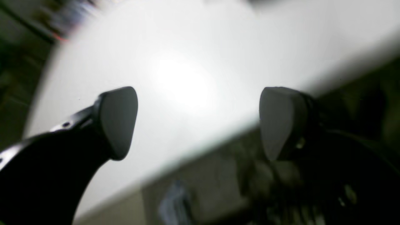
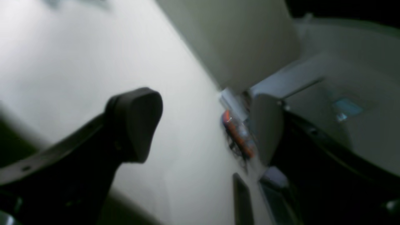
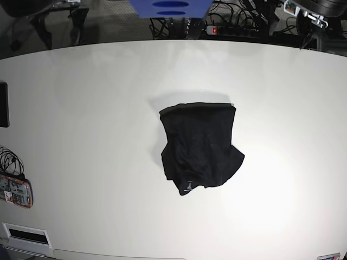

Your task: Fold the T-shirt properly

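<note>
T-shirt (image 3: 199, 147) is laid bunched mid-bench (image 3: 81, 108), away from both hands. Left hand (image 1: 198, 123) and right hand (image 2: 206, 125) are spread, nothing pinched.

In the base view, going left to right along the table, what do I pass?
Dark flat device at the left edge → orange-cased gadget with cables → bare white table → folded black T-shirt → bare table again.
</note>
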You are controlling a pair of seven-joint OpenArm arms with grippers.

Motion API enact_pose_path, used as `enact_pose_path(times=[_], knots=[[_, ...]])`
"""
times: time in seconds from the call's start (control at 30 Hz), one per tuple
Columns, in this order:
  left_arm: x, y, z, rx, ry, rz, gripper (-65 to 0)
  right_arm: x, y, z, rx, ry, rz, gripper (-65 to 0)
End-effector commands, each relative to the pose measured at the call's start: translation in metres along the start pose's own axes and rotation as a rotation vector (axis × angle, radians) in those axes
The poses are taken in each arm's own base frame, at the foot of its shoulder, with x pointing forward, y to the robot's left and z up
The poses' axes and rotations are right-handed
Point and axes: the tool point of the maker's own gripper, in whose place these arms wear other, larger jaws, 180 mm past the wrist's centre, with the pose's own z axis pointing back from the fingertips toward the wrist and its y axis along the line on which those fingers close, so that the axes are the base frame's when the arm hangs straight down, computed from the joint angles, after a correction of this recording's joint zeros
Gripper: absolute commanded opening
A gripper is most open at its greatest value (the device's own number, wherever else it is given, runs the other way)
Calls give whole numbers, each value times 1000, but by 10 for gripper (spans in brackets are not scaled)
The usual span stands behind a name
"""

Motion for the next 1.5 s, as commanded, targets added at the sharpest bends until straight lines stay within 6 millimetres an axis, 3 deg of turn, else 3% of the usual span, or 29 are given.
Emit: enact_pose_path(times=[0.0, 0.2, 0.33, 0.43, 0.5, 0.67, 0.8, 0.9, 1.03, 1.13, 1.23, 1.33, 1.47], knots=[[-1, -5, 5, -32, -5, -16, -69, -6, -5, 9, 7, 17, 17, -184], [-23, -39, 10, -113, 56, 31, -69, -40, 18, 53, 91, 188, -11, -184], [-47, -76, 24, -174, 134, 132, -69, -59, 33, 87, 148, 301, -31, -184], [-67, -98, 19, -196, 180, 199, -69, -82, 52, 140, 226, 474, -56, -184], [-83, -108, 20, -191, 227, 243, -69, -100, 66, 155, 234, 561, -73, -184], [-113, -142, 17, -187, 331, 368, -69, -147, 102, 120, 164, 654, -127, -184], [-126, -177, 13, -260, 400, 450, -69, -157, 124, 115, 199, 703, -165, -184], [-134, -193, 13, -326, 446, 481, -69, -163, 135, 97, 201, 700, -187, -184], [-131, -201, 5, -370, 435, 479, -69, -172, 141, 61, 160, 687, -213, -184], [-134, -199, -8, -376, 440, 464, -69, -174, 152, 52, 150, 722, -240, -184], [-159, -206, -7, -412, 610, 429, -69, -185, 175, 60, 162, 882, -272, -184], [-191, -210, -6, -476, 854, 365, -69, -209, 195, 97, 205, 1210, -277, -184], [-211, -211, 11, -609, 1045, 213, -69, -222, 208, 135, 340, 1551, -209, -184]])
